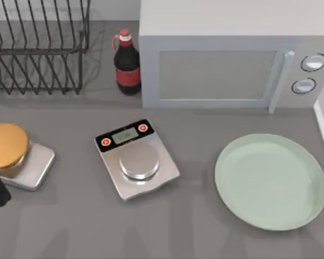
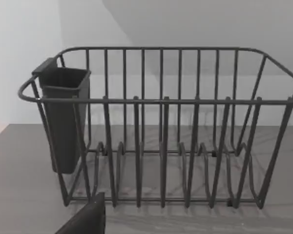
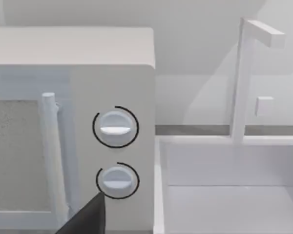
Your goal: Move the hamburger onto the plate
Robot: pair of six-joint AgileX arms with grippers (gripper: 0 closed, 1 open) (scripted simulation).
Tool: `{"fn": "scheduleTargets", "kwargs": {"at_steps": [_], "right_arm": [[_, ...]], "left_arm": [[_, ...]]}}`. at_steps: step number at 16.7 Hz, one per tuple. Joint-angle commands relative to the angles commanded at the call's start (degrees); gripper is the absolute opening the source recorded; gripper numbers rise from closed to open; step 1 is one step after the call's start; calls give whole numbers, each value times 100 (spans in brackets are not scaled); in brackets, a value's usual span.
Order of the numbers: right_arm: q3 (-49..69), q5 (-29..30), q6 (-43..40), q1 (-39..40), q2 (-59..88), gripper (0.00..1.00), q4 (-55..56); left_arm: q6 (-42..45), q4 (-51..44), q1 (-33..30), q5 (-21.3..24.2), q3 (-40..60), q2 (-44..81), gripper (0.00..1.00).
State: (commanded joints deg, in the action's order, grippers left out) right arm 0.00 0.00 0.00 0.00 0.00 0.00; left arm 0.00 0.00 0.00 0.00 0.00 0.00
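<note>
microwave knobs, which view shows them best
The right wrist view: both microwave knobs sit close and face-on, one above the other, beside the door handle. The top view shows them small and foreshortened at the microwave's right end. The left wrist view faces the dish rack instead.

— what is around here?
— a grey table [image 1: 205,237] before a pale wall [image 2: 185,19]. at the back stands a white microwave [image 1: 227,54], at the back left a dark wire dish rack [image 1: 38,48].
— and on the right?
— a white sink [image 3: 234,195] with a white tap [image 3: 244,73], just beside the microwave.
</note>
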Motion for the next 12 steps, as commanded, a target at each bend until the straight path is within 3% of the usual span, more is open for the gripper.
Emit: {"fn": "scheduleTargets", "kwargs": {"at_steps": [5,12], "right_arm": [[283,-7,-314,8,382,100,-361],[1859,26,-2143,-11,3279,100,-2539]], "left_arm": [[0,0,0,0,0,0,100],[0,0,0,0,0,0,100]]}}
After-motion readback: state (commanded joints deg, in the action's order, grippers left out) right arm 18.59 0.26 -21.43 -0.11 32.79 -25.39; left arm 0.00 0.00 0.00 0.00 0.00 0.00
